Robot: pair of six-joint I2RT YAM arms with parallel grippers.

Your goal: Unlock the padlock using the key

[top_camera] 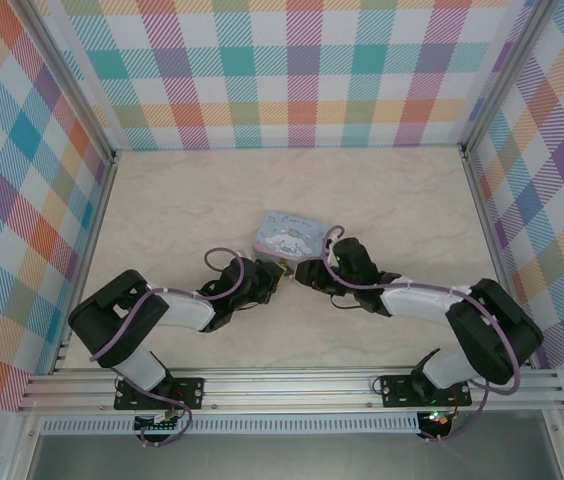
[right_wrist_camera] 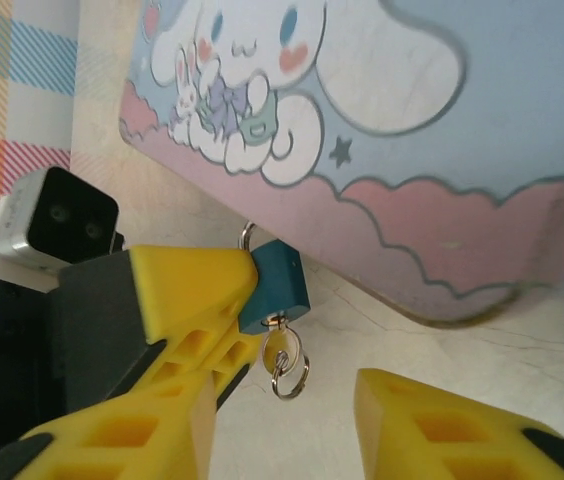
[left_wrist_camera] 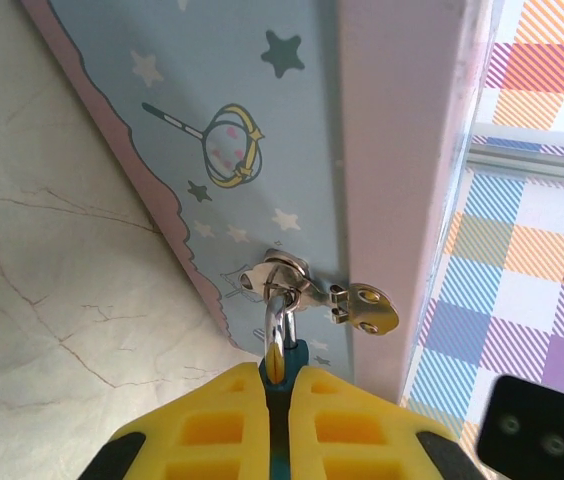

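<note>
Plaid-papered walls [top_camera: 302, 70] box in a pale, marble-patterned counter [top_camera: 182, 200], where a cartoon-printed blue tin [top_camera: 292, 232] lies near the middle and both arms meet at its near edge. The padlock [right_wrist_camera: 274, 285], a tiny teal block, hangs on the tin's near side with its thin shackle [left_wrist_camera: 275, 318] threaded through the silvery hasp [left_wrist_camera: 362, 305]. The left pincer [left_wrist_camera: 284, 375], reaching in from the left, is pressed together on the padlock's body, its yellow fingers [left_wrist_camera: 222, 430] clamping the flat sides. The key [right_wrist_camera: 277, 352] appears to be seated in the keyhole at the padlock's free end, with a small wire ring [right_wrist_camera: 289, 378] dangling from it. The right pincer [right_wrist_camera: 287, 400] sits just beside it, spread wide and holding nothing.

The step in hand looks to be taking hold of the key's head and turning it. To do that well, the right pincer should probably close on the flat of the head rather than on the loose ring, which would only swing. The twist should stay in line with the key's shank, so that the thin metal neither bends nor slips out. Meanwhile the left pincer needs to keep the body from rotating with it, without dragging on the hasp or shifting the tin.
</note>
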